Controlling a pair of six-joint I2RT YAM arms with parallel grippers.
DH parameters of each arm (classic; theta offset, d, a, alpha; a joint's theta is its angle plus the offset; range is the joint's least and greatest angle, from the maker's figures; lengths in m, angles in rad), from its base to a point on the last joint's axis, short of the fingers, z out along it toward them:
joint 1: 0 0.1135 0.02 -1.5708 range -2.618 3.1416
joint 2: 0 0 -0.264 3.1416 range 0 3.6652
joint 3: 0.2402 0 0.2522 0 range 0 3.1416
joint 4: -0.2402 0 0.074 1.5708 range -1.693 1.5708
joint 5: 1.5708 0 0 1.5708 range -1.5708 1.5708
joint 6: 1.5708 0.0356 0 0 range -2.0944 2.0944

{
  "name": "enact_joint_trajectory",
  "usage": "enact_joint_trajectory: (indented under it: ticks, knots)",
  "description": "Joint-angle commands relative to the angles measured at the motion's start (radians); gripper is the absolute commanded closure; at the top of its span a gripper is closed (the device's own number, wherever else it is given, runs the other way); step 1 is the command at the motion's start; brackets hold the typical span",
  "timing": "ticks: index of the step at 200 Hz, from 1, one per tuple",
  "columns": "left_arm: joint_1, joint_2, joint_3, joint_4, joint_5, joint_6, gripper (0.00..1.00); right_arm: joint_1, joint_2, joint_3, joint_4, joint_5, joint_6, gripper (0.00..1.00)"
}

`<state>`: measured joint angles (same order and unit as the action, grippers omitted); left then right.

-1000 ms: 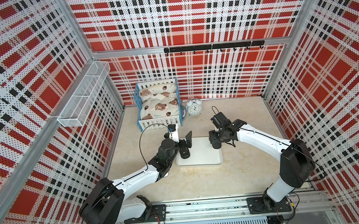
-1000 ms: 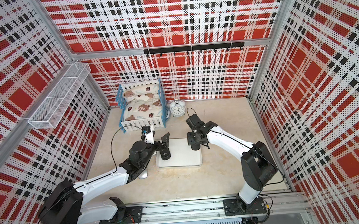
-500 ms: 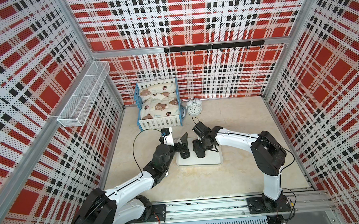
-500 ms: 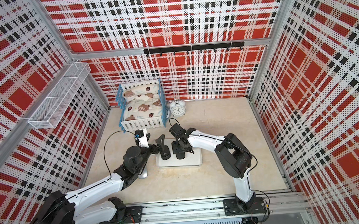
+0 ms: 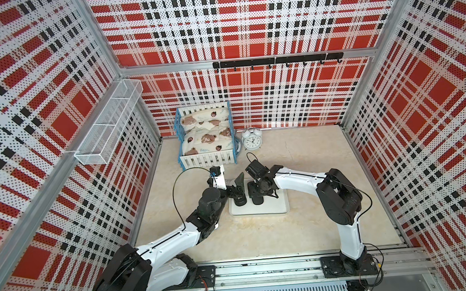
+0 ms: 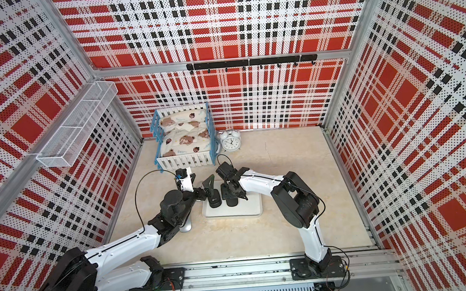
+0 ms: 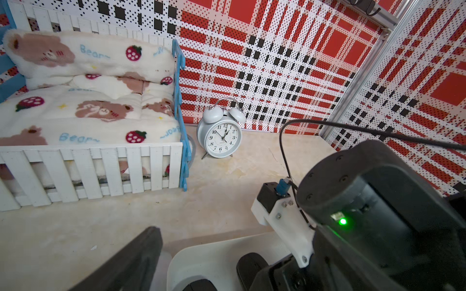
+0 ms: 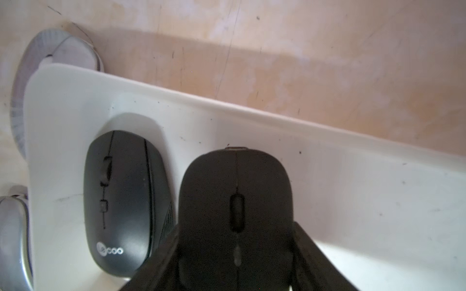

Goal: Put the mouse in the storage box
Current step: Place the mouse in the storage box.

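Working outward from the near edge, I first pick up a silver mouse [image 6: 186, 225] on the table, partly under the left arm and just off the near-left corner of the storage box [image 5: 275, 206]. Inside the box a second black mouse [image 8: 118, 201] lies at the left end. The mouse [image 8: 227, 176] I care about sits just right of it, over the box floor, and the right gripper [image 8: 234, 252] is clenched on its flanks. I cannot tell whether its underside touches the floor. The left gripper [image 5: 238, 189] hangs spread wide and empty over the box's left end, close to the right one.

My worries: letting go while the mouse is off the floor could make it hop or tip onto its neighbour. The jaw on that side, swinging out, could shove that neighbour. With both wrists so near, a careless lift could clip the left claw's raised finger. Beyond them stand the toy crib [image 5: 206, 142] and alarm clock [image 5: 252, 141], close together.
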<state>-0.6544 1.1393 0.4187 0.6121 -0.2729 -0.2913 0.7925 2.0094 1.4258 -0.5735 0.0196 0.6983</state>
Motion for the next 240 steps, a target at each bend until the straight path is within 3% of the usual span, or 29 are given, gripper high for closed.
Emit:
enact_joint_trajectory:
  ticks: [1, 105, 162, 240]
  knots:
    - [-0.005, 0.000, 0.003, 0.000, -0.001, 0.004, 0.01, 0.013, 0.026, 0.026, 0.017, 0.037, 0.021, 0.46]
    - [-0.010, 0.016, 0.007, -0.002, -0.008, 0.006, 0.01, 0.025, 0.080, 0.058, 0.024, 0.030, 0.048, 0.38]
    - [-0.014, 0.020, 0.007, -0.002, -0.006, 0.003, 0.01, 0.025, 0.074, 0.039, 0.069, -0.044, 0.072, 0.28]
    - [-0.014, 0.019, 0.006, -0.003, -0.014, 0.006, 0.01, 0.025, 0.049, 0.022, 0.123, -0.147, 0.107, 0.27]
